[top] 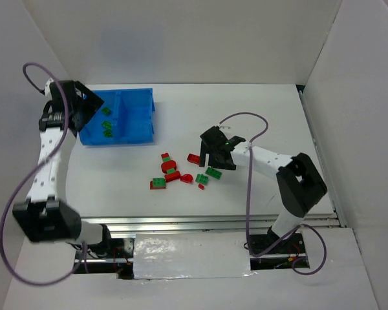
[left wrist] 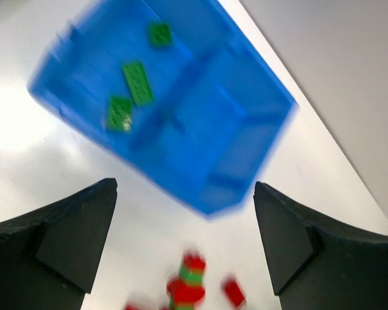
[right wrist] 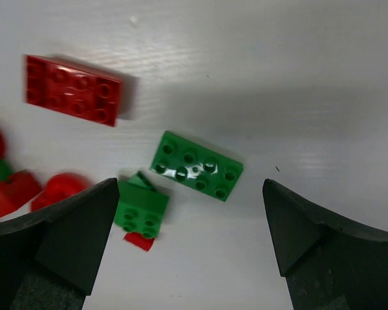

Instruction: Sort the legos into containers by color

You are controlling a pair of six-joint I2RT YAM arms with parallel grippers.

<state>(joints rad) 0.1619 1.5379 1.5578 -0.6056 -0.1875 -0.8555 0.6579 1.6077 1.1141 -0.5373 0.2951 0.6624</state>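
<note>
- We see the left gripper (top: 92,106) hanging over the bin (top: 150,113) at the table's (top: 258,116) 10 o'clock. Its jaws are wide apart with nothing between them.
- Three green legos (left wrist: 137,82) lie in one compartment, the left one in the top view. We judge that side to be for green, which would explain why this arm sits there.
- We make out no red in the bin, so we take the far side of the divider (top: 121,110) to be meant for red.
- The pile (top: 178,173) lies near the table's middle, at about 4 o'clock from the bin and well apart from it. Red and green are mixed in it, some touching or stacked.
- The right gripper (top: 215,158) hovers at the pile's 2 o'clock edge, jaws likewise spread wide and empty.
- In its wrist view a green plate (right wrist: 197,168) lies flat between the fingers, touching neither. We judge it the next pick, since it lies free of its neighbours.
- A red plate (right wrist: 73,89) lies at its 10 o'clock.
- A small green brick (right wrist: 142,210) sits at its 8 o'clock, beside a red scrap and close to one finger (right wrist: 64,239). A careless close could catch it too.
- We judge the sort to be early, with most legos on the table.
</note>
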